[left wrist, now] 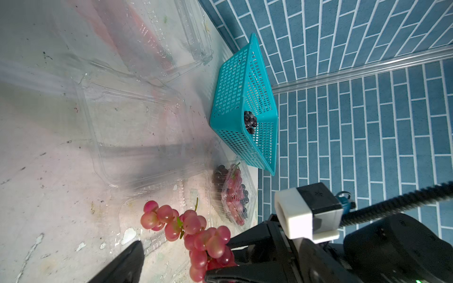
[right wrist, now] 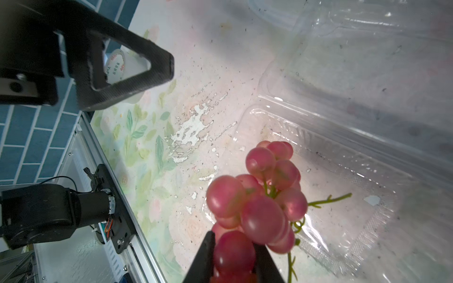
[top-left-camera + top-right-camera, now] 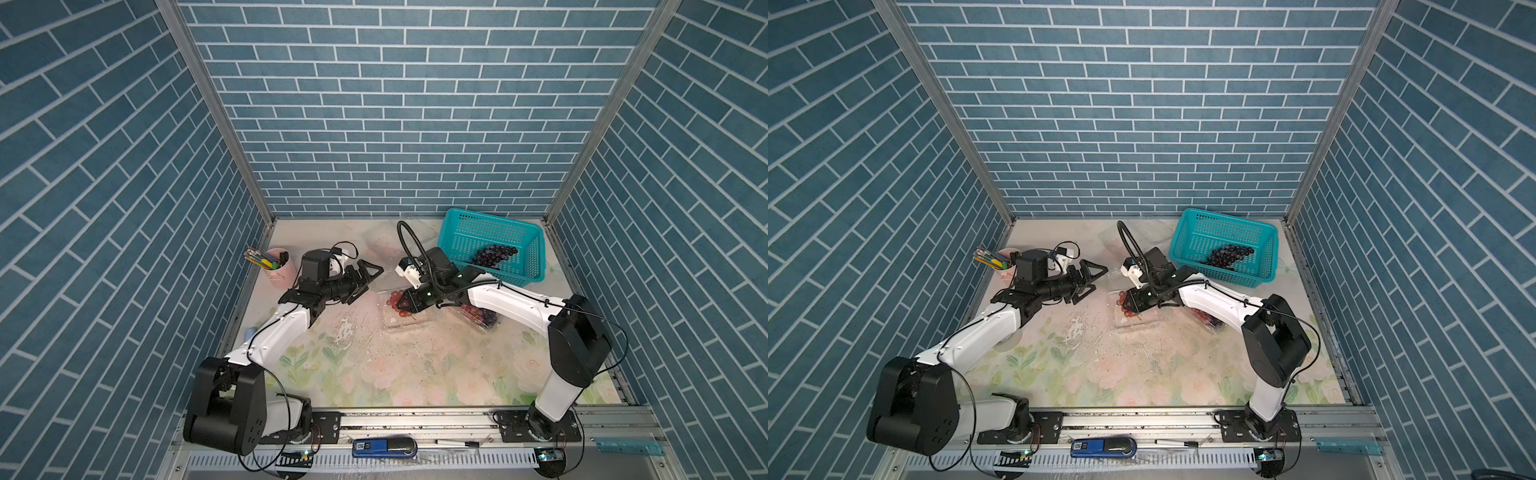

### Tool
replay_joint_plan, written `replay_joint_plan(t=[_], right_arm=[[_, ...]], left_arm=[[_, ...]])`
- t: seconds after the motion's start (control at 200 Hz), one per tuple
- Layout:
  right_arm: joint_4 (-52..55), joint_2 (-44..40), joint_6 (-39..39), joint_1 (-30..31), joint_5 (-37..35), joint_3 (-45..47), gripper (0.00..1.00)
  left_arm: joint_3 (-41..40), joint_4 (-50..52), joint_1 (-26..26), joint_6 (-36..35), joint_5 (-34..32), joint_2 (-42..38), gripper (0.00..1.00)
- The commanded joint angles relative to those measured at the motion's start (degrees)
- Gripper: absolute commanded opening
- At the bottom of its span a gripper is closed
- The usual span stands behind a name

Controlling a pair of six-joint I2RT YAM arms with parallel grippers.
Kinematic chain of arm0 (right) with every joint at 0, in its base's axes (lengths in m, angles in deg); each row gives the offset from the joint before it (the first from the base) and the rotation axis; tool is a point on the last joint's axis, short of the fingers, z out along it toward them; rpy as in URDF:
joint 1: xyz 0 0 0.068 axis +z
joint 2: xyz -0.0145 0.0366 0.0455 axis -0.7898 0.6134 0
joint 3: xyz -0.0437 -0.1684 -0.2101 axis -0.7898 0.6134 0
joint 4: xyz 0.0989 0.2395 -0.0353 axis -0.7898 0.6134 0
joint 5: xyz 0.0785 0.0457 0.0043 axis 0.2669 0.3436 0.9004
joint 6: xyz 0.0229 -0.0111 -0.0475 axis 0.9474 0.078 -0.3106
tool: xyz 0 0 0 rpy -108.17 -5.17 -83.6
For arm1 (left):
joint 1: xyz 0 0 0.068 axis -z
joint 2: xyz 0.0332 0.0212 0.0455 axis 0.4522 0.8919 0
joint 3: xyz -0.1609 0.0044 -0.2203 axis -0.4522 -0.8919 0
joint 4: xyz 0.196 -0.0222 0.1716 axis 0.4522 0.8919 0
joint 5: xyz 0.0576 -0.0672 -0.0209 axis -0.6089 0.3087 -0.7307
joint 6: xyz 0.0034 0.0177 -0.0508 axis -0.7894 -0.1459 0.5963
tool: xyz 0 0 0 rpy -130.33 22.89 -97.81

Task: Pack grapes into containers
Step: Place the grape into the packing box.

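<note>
The right gripper (image 2: 232,254) clamps the red grape bunch (image 2: 259,196)
In a top view the bunch juts from the clenched jaws toward 9 o'clock, hanging over the open clear container (image 3: 399,326); the left gripper (image 3: 368,280), jaws spread wide and empty, sits at 10 o'clock of it, apart

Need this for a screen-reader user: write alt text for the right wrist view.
The right gripper pinches a bunch of red-pink grapes over an open clear clamshell container. The container rests on a worn floral table cover.
</note>
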Motion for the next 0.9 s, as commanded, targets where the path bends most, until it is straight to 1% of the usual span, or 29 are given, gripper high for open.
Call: replay_joint_plan(t=[0.0, 0.2, 0.44, 0.69, 0.89], right_arm=[[0.35, 1.19, -4.03, 0.06, -0.16, 0.74, 0.26], [1.18, 3.91, -6.68, 0.06, -3.22, 0.12, 0.27], [2.37, 5.50, -9.39, -0.12, -8.47, -0.85, 0.30], [3.80, 5.97, -12.09, -0.26, -13.66, -0.95, 0.35], [4.44, 5.99, -13.20, -0.34, -18.29, -0.93, 0.36]], left_arm=[[-0.54, -1.56, -0.32, -0.06, -0.28, 0.86, 1.00], [-0.78, -1.57, -0.36, 0.03, -0.47, 1.16, 0.99], [-1.27, -1.30, -0.32, 0.08, -0.73, 0.90, 0.99], [-0.54, -1.54, 0.02, 0.03, -0.77, 2.20, 1.00], [-0.21, -2.14, 0.47, 0.14, -0.74, 3.54, 1.00]])
